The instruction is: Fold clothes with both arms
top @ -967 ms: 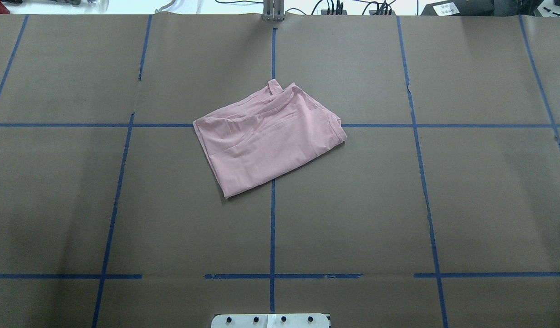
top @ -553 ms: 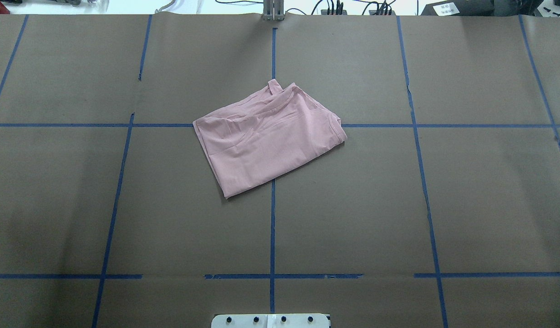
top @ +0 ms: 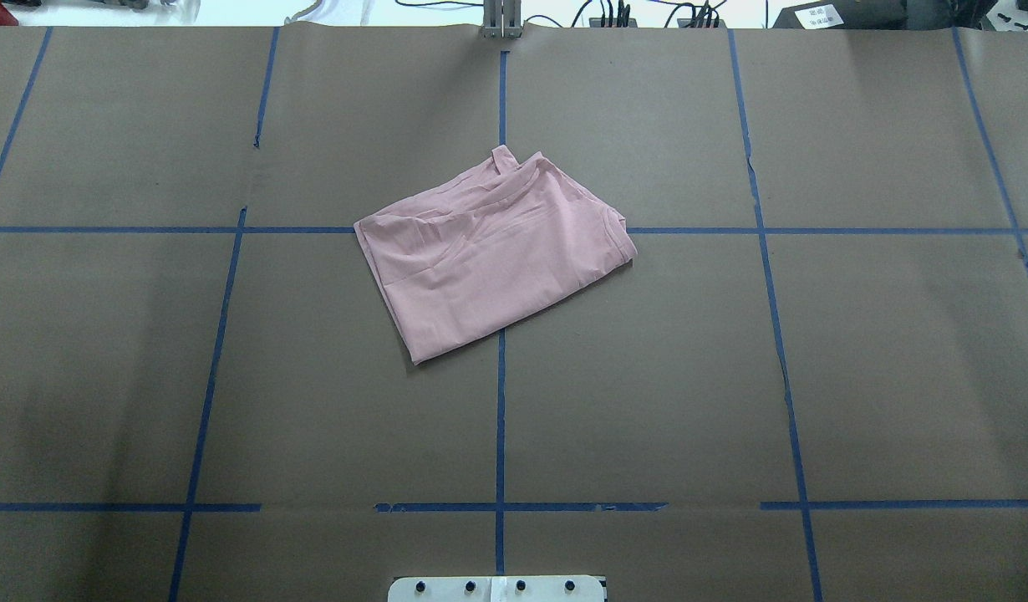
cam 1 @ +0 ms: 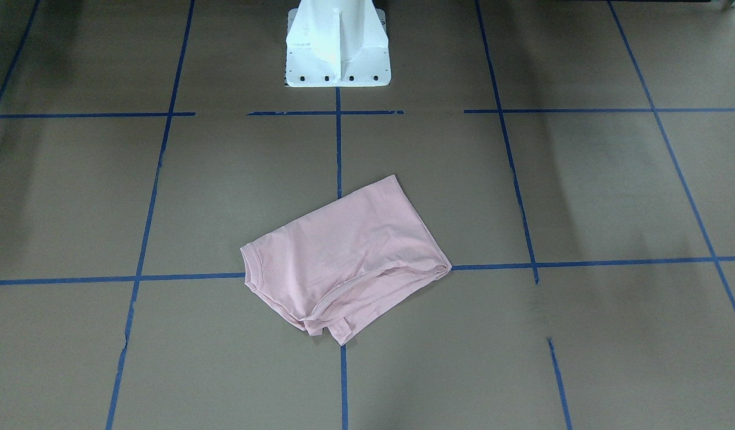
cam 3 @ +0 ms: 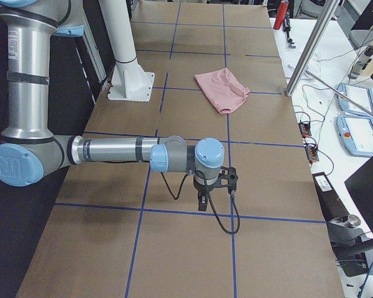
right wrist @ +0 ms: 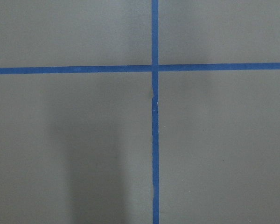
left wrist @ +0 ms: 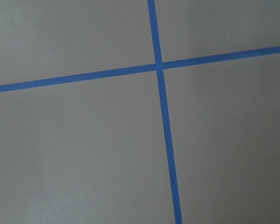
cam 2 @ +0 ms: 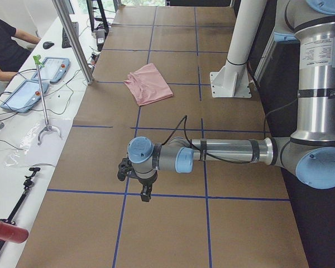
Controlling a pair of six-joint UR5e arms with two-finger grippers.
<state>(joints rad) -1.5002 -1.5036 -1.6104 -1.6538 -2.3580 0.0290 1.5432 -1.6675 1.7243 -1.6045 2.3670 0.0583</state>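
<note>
Brown table, blue tape grid, pink T-shirt

Overhead and front cameras look down from opposite sides of the table, sharing the T-shirt.

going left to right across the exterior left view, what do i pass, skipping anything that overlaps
blue-edged tablets → pink t-shirt → white pedestal → left arm's upright link; the left end effector lies below the t-shirt's span, so it is left out
</note>
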